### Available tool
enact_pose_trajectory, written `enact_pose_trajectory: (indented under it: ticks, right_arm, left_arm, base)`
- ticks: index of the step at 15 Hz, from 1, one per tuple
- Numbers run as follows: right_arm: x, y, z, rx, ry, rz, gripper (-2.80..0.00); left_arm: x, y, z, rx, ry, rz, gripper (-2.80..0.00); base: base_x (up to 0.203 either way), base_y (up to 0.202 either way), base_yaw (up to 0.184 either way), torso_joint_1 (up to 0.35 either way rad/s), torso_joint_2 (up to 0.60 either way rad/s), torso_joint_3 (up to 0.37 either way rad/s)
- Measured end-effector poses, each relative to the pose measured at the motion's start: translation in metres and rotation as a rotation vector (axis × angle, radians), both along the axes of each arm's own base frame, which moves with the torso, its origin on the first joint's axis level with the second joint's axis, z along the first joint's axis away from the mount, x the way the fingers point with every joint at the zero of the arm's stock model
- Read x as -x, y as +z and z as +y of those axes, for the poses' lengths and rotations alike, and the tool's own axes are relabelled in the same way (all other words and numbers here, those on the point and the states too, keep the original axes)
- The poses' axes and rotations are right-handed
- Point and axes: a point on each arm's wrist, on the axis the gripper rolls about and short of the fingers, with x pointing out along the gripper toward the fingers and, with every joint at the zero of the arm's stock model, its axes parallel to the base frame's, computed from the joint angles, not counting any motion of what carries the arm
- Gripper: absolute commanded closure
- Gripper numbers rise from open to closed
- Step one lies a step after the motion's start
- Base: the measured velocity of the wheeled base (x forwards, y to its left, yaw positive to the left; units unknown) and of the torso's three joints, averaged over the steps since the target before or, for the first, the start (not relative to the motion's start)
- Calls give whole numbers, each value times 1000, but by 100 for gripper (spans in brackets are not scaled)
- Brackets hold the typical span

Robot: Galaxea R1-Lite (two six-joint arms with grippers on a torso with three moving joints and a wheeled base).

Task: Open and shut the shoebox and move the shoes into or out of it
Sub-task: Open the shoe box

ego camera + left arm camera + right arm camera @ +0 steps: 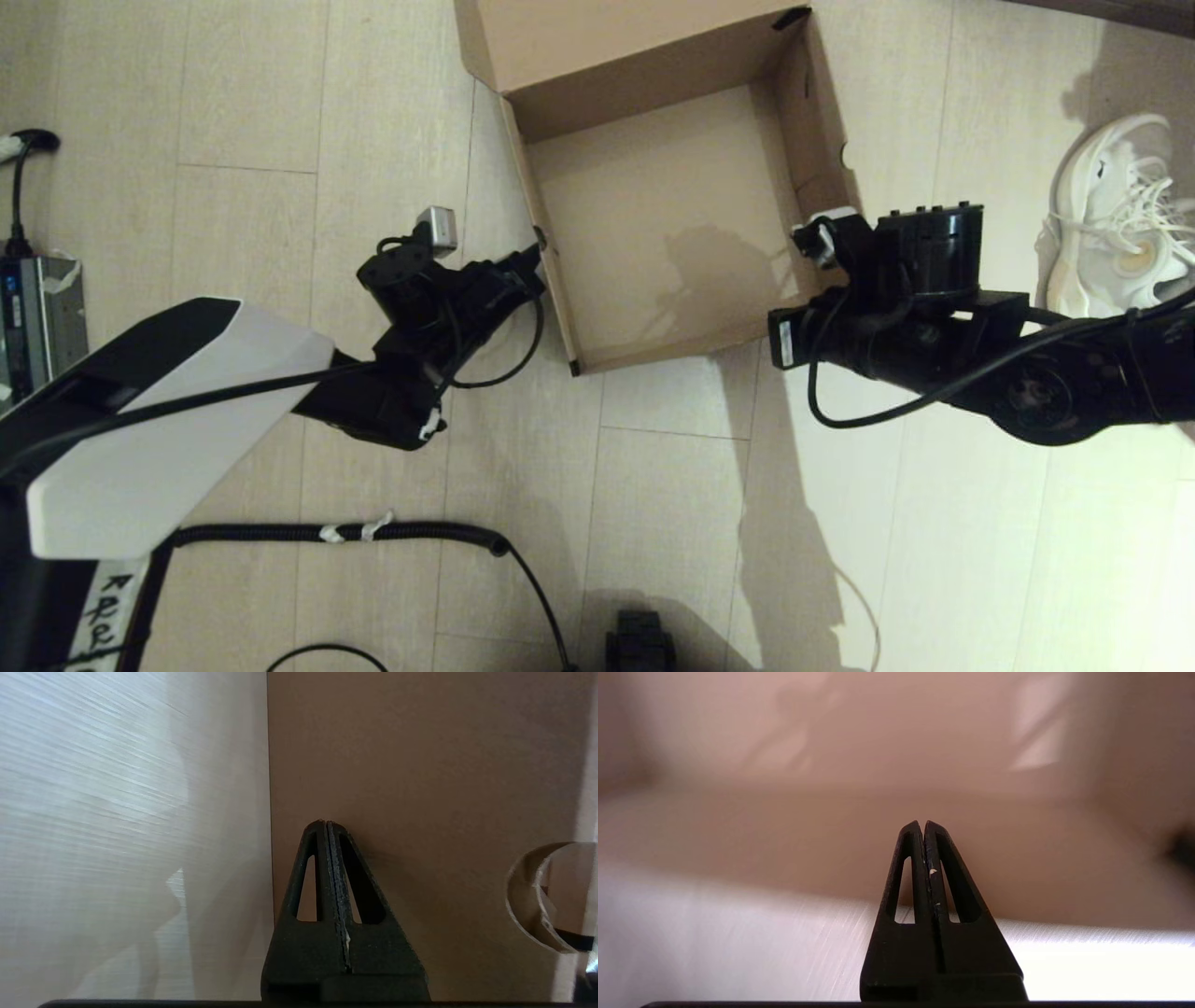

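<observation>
The brown cardboard shoebox (822,131) lies open on the floor with nothing inside, its lid (597,37) folded back on the far side. White shoes (1116,219) rest on the floor to the right of the box, partly cut off by the view's edge. My left gripper (527,269) is shut and empty, its tips at the outside of the box's left wall (420,788). My right gripper (923,823) is also shut and empty, low over the floor and facing the box's near wall. In the head view it is hidden under its own wrist (920,252).
A round finger hole (537,896) pierces the box's left wall. A grey device with a plug (37,308) sits at the far left. Black cables (345,533) run across the near floor, and a small black object (639,646) stands at the bottom edge.
</observation>
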Motion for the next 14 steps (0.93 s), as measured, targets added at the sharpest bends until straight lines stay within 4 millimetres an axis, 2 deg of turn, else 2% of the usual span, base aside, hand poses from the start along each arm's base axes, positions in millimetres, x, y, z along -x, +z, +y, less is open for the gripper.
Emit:
enact_pose_trajectory:
  ticks: [4,8,10,11,12,14]
  right_arm:
    - [45,-14,21,36,112,73,0]
    - [71,-27,39,61,195,117,0]
    - [75,-31,48,68,211,118,0]
    - [72,-26,51,56,209,95,0]
    - [68,-16,52,39,201,68,0]
    - [52,11,39,4,147,14,0]
  left_arm:
    - [-9,7,-5,5,-5,-9,0]
    - [-14,15,13,11,34,-23,0]
    - [-18,21,25,12,61,-27,0]
    - [-18,25,32,14,76,-30,0]
    - [-16,25,39,11,90,-22,0]
    - [-7,23,58,-3,125,22,0]
  base:
    - [0,0,0,0,0,0]
    - [0,0,0,0,0,0]
    - [0,0,0,0,0,0]
    - [0,0,0,0,0,0]
    - [0,0,0,0,0,0]
    - [0,0,0,0,0,0]
